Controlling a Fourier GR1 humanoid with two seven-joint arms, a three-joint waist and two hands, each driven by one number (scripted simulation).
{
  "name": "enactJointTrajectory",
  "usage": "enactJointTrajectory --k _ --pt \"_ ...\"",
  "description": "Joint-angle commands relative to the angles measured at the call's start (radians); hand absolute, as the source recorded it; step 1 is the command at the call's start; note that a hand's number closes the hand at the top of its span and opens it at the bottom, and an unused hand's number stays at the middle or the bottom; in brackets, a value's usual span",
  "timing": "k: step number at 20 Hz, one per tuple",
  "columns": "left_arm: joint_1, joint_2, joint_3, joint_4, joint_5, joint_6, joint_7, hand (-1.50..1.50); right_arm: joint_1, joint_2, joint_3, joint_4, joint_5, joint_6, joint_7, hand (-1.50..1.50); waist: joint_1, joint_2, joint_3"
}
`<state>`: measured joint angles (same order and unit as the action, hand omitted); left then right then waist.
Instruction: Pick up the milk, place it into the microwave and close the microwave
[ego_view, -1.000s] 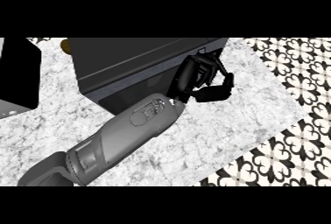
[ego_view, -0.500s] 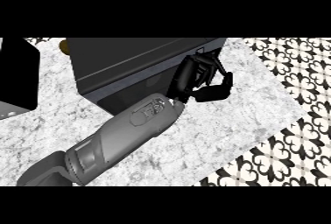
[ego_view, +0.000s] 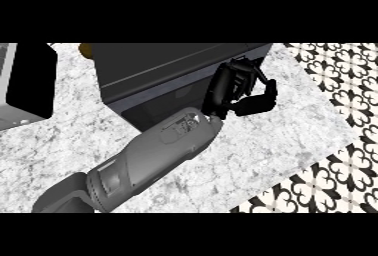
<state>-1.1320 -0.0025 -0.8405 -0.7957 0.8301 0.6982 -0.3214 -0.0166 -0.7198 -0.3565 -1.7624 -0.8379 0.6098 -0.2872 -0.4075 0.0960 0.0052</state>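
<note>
Tabletop (ego_view: 295, 135): white-and-grey marbled stone, filling most of the frame from the left edge to a diagonal edge at the right. Beyond that edge, at the upper right and lower right, floor (ego_view: 347, 100) of black-and-white patterned tiles.

On the tabletop:
- Microwave (ego_view: 162, 75): dark grey box, upper centre of the frame, its top face turned to the view, its front face lighter grey and facing the lower right.
- Second appliance (ego_view: 22, 85): pale grey casing with a black panel, upper left, cut off by the left edge, standing apart from the microwave.
- Small brown object (ego_view: 85, 49): just beside the microwave's upper-left corner, mostly hidden; kind cannot be told.
</note>
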Motion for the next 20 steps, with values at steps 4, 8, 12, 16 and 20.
enactJointTrajectory --k 4,8,12,16,20 --pt "0.034 0.040 0.040 0.166 0.042 0.020 -0.004 1.50 0.012 -0.025 -0.062 0.004 -0.033 -0.020 0.005 -1.50 0.061 0.006 -0.004" --pt "0.040 0.061 0.001 0.187 0.054 -0.018 -0.007 1.50 0.026 -0.033 -0.078 -0.008 -0.048 -0.025 0.014 -1.50 0.079 0.011 -0.005" --pt "0.031 0.086 0.002 0.193 0.075 -0.025 -0.026 -1.50 0.044 -0.036 -0.102 -0.010 -0.066 -0.032 0.017 -1.50 0.100 0.008 -0.006" --pt "0.052 0.093 -0.005 0.194 0.108 -0.051 -0.036 -1.50 0.070 -0.048 -0.120 -0.020 -0.080 -0.027 0.029 -1.50 0.119 0.003 -0.006" --pt "0.050 0.085 -0.021 0.195 0.125 -0.060 -0.050 -1.50 0.082 -0.046 -0.129 -0.035 -0.101 -0.027 0.033 -1.50 0.135 0.002 -0.005"
